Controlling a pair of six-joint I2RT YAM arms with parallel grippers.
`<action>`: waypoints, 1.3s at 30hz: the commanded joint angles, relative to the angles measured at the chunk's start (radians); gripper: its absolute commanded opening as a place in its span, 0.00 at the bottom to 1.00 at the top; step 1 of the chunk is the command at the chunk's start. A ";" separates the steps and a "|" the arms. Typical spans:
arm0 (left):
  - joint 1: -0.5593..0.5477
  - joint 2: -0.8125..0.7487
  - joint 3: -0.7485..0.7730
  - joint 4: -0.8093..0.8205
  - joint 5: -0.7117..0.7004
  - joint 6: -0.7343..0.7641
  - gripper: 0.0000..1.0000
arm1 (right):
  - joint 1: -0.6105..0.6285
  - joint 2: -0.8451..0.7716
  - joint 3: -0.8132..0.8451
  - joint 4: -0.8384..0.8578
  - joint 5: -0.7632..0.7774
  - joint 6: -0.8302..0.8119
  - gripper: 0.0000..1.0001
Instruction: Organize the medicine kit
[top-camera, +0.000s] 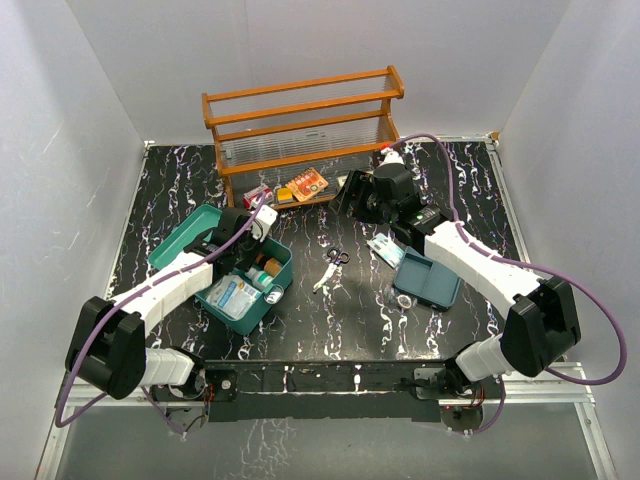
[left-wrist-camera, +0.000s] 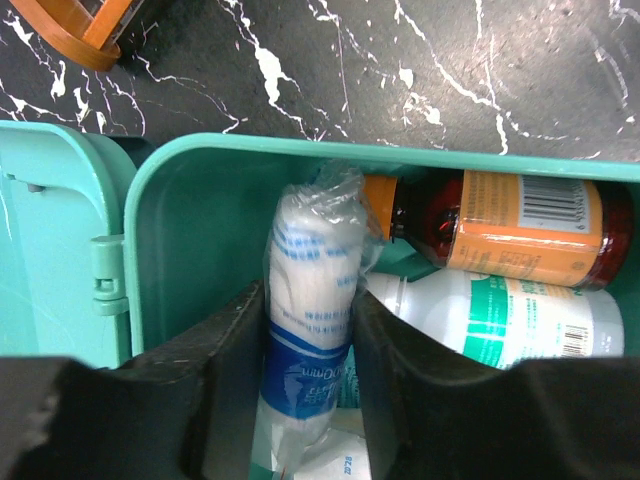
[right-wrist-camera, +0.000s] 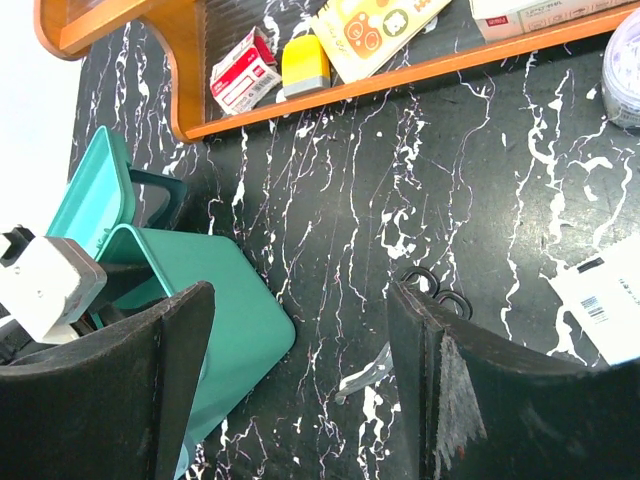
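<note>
The teal medicine kit (top-camera: 283, 262) stands open at the left, its lid (top-camera: 185, 235) laid back. My left gripper (left-wrist-camera: 310, 340) reaches down into it, its fingers against both sides of a white bandage roll (left-wrist-camera: 310, 270) in clear wrap with blue print. Beside the roll lie an amber bottle (left-wrist-camera: 520, 230) with an orange label and a white bottle (left-wrist-camera: 500, 320). My right gripper (right-wrist-camera: 300, 300) hangs open and empty over the table just behind the scissors (right-wrist-camera: 430, 285), in front of the rack.
An orange-brown wooden rack (top-camera: 300, 125) stands at the back, with a red box (top-camera: 257, 193) and a card pack (top-camera: 308, 184) on its bottom shelf. Scissors (top-camera: 333, 262) lie mid-table. A blue-grey tray (top-camera: 428, 280) and a packet (top-camera: 385, 248) lie under the right arm.
</note>
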 joint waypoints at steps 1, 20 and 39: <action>0.005 0.012 0.046 -0.028 -0.045 0.012 0.44 | -0.008 0.004 0.051 0.042 -0.017 -0.003 0.68; 0.004 -0.055 0.012 0.077 0.016 -0.117 0.34 | -0.011 0.000 0.024 0.052 -0.045 0.021 0.68; -0.012 0.095 -0.021 0.213 -0.083 -0.155 0.13 | -0.020 -0.005 0.017 0.052 -0.038 0.005 0.67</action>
